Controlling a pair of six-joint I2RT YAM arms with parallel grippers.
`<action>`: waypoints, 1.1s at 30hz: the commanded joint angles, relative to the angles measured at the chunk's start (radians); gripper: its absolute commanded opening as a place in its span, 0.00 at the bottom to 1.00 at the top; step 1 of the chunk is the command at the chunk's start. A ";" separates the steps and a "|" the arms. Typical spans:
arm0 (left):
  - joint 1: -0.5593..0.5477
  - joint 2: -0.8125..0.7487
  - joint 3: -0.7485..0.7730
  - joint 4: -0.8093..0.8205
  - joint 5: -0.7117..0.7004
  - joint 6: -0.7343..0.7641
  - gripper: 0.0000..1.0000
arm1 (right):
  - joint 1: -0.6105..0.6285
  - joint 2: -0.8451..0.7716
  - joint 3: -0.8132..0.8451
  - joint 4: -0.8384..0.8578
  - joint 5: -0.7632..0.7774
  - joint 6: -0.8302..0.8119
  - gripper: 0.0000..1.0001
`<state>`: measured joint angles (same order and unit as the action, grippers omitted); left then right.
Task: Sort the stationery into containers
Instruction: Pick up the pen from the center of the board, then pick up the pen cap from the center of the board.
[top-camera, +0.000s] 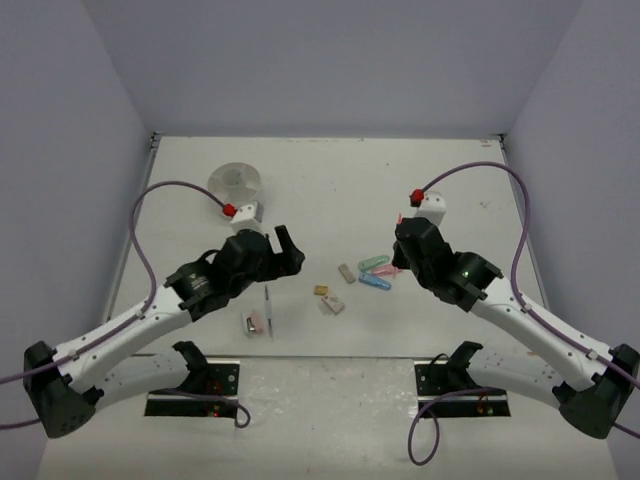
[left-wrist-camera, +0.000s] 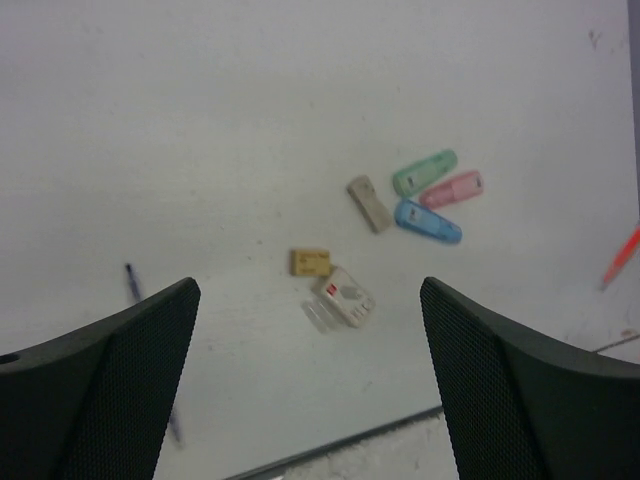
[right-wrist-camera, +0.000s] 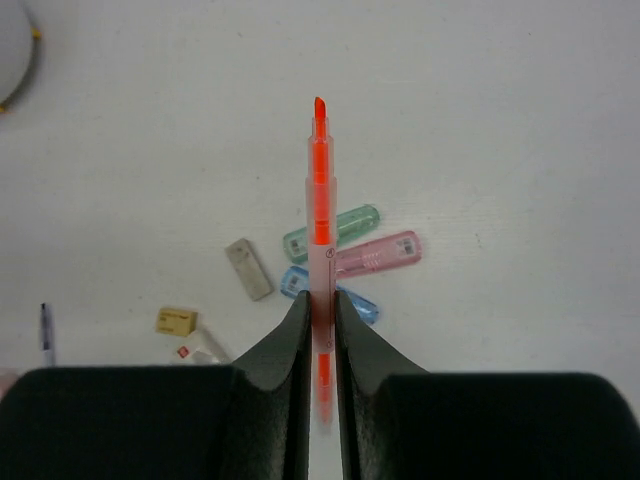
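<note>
Right gripper (right-wrist-camera: 321, 305): pinched tight on the thin orange plastic pen (right-wrist-camera: 320, 180)
Left gripper (left-wrist-camera: 308, 290): jaws spread wide, holding nothing
Round white shallow dish (top-camera: 236, 181): back left, well apart from the right gripper

You have three capsule-shaped pieces: one green capsule (left-wrist-camera: 425, 172), one pink capsule (left-wrist-camera: 452, 189), one blue capsule (left-wrist-camera: 428, 221). You have two pens: one orange pen (right-wrist-camera: 320, 200), one thin blue pen (left-wrist-camera: 131, 281). Count three erasers: a grey eraser (left-wrist-camera: 369, 203), a tan eraser (left-wrist-camera: 311, 262), a white eraser (left-wrist-camera: 345, 297). Add two more small blocks: a grey block (top-camera: 247, 323), a pink block (top-camera: 257, 322). You have one white dish (top-camera: 235, 183).
</note>
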<state>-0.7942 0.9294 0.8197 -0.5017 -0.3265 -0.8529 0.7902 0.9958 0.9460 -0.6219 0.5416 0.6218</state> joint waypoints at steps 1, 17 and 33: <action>-0.187 0.230 -0.011 0.039 -0.190 -0.320 0.93 | -0.020 0.016 -0.044 0.004 0.121 0.015 0.00; -0.307 0.692 0.271 -0.219 -0.110 -0.567 0.45 | -0.058 0.025 -0.144 0.075 0.145 0.005 0.00; -0.324 0.781 0.318 -0.307 -0.102 -0.623 0.36 | -0.060 -0.006 -0.168 0.093 0.120 -0.012 0.00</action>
<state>-1.1141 1.6780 1.0848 -0.7860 -0.4051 -1.4489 0.7326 1.0027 0.7820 -0.5660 0.6529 0.6146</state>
